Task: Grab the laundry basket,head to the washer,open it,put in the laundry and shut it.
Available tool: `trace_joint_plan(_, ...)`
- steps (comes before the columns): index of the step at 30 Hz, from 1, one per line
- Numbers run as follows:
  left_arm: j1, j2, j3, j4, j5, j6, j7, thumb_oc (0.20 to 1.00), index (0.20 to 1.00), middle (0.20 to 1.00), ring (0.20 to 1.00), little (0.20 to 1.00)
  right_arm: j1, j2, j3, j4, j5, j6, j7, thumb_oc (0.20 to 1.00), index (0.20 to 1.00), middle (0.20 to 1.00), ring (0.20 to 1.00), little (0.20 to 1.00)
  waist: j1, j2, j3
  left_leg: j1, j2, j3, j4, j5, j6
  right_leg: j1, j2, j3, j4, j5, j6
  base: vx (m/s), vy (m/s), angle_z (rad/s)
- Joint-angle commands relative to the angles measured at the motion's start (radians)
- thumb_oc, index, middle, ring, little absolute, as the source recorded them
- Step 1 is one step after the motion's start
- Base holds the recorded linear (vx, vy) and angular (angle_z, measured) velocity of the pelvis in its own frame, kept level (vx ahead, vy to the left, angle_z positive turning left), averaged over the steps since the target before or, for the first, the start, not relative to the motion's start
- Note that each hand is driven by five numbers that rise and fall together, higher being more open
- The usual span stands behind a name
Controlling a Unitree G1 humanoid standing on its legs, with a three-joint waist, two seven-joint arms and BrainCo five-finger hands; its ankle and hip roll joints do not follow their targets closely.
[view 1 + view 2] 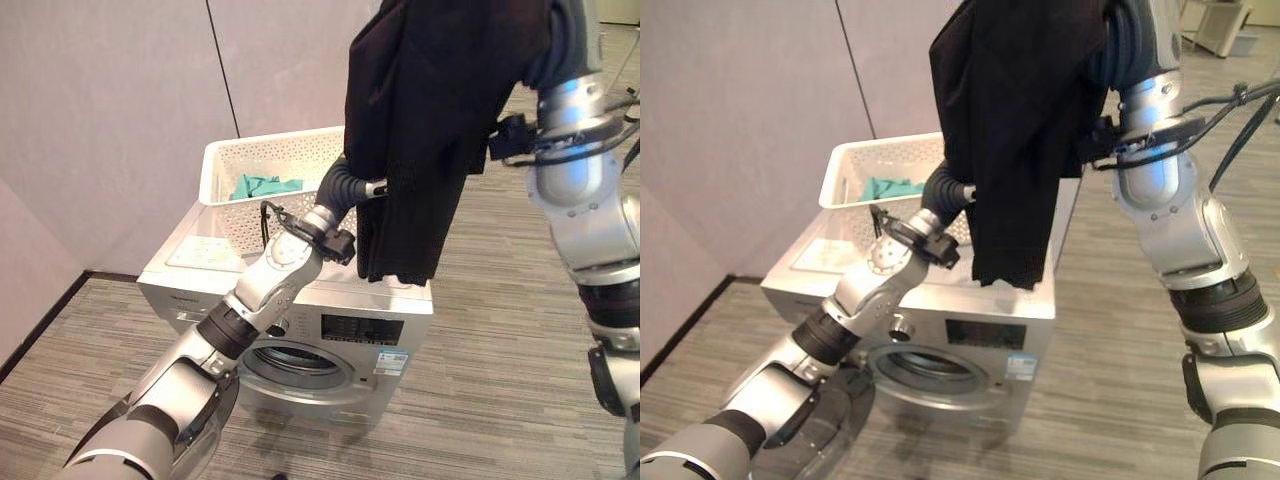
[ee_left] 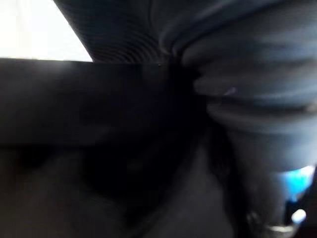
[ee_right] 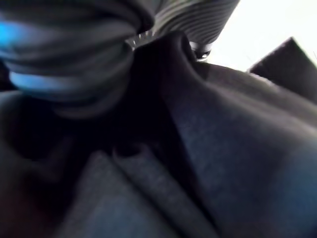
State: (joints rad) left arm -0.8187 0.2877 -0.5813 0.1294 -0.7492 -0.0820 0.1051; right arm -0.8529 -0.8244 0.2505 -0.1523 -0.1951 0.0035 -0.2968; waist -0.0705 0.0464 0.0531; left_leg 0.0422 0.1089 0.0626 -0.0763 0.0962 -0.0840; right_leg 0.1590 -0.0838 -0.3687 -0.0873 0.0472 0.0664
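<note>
Moving laundry from the basket to the washer is the step we judge to be in hand. Black garment [image 1: 420,130] hangs high above the washer [image 1: 300,320], draped from our right hand [image 1: 1120,45]; left hand [image 1: 345,185] reaches in behind the cloth. Fingers of the left hand are buried in fabric, so we cannot tell their state; the right ones are partly closed. White laundry basket [image 1: 225,165] sits on the washer top, a teal item [image 1: 262,186] inside. Washer door [image 1: 805,430] appears swung open. Next move calls for lowering the garment to the drum opening [image 1: 300,360].
</note>
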Motion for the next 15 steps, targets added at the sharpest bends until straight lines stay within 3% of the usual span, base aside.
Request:
trace_joint_plan(1, -0.103, -0.028, -0.044, 0.054, -0.050, -0.029, 0.001, 1.000, 1.000, 1.000, 1.000, 1.000, -0.053, -0.004, 0.002, -0.007, 0.061, -0.027, 0.002, 0.200, 0.200, 0.200, 0.200, 0.200, 0.011, -0.013, -0.037, -0.012, 0.068, 0.010, 0.001, -0.022, -0.078, 0.002, -0.017, 0.105, 0.071, -0.146, 0.025, 0.00, 0.000, 0.00)
trace_joint_plan(10, -0.084, -0.059, -0.059, 0.045, -0.105, -0.021, 0.006, 1.000, 1.000, 1.000, 1.000, 1.000, 0.109, 0.058, -0.017, -0.040, 0.237, -0.055, 0.063, 0.200, 0.200, 0.200, 0.200, 0.200, -0.005, -0.011, -0.026, -0.001, 0.064, 0.035, -0.006, -0.032, -0.070, -0.013, -0.032, 0.121, 0.077, -0.141, 0.036, 0.00, 0.000, 0.00)
trace_joint_plan(15, 0.002, -0.064, -0.029, -0.001, -0.135, -0.030, 0.010, 1.000, 1.000, 1.000, 1.000, 1.000, 0.120, 0.118, 0.029, -0.007, 0.319, -0.060, 0.094, 0.200, 0.200, 0.200, 0.200, 0.200, -0.011, -0.014, -0.019, 0.020, 0.064, 0.077, -0.011, -0.046, -0.057, -0.034, -0.045, 0.154, 0.085, -0.129, 0.049, 0.01, 0.028, -0.09)
